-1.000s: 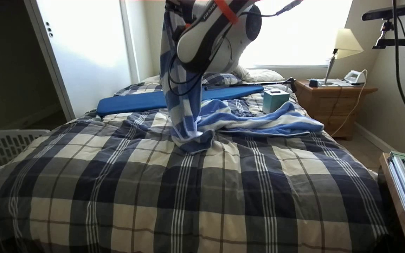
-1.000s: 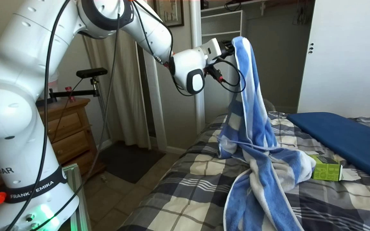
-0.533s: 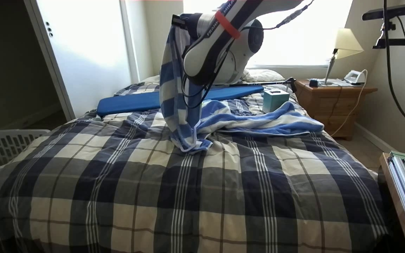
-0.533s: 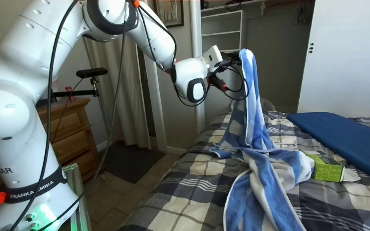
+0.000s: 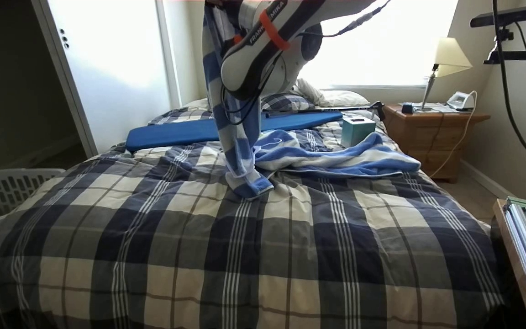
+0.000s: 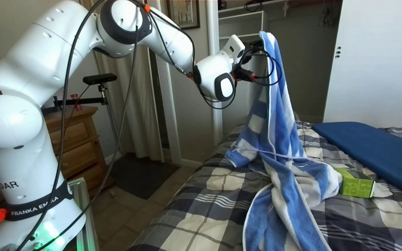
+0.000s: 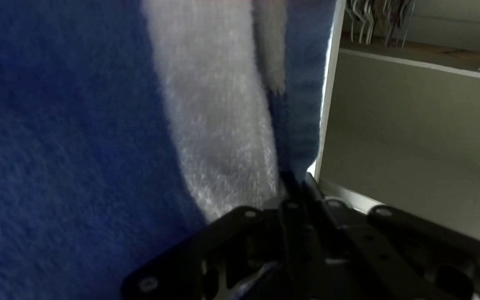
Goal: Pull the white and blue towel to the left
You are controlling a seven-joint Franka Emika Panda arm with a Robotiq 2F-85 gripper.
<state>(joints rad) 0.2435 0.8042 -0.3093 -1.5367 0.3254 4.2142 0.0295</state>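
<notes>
In the wrist view, the tool [image 7: 300,181] is closed narrowly, with a bit of the white and blue towel [image 7: 223,121] pinched in it; the bite looks small and near the border of the cloth, so in my judgement the pull should be slow and even, because a jerk could make it slip.

In an exterior view, the towel [image 6: 279,111] hangs from the tool high above the bed [image 6: 218,212], and its lower end meets a paler striped cloth [image 6: 288,205]; whether these two are one piece, I cannot tell; a green box [image 6: 356,183] stands just beside the striped cloth, so it would be wise not to drag it along.

In an exterior view, the towel [image 5: 238,141] comes down like a narrow column, its lowest corner resting on the bed; a white basket [image 5: 16,172] stands beside the bed, at the left; the step in hand seems to be the sideways pull, if the left of this view is meant, which is not sure; I would carry the tool level toward the basket's side, let the corner trail after it, and lower the cloth before loosening the grip.
</notes>
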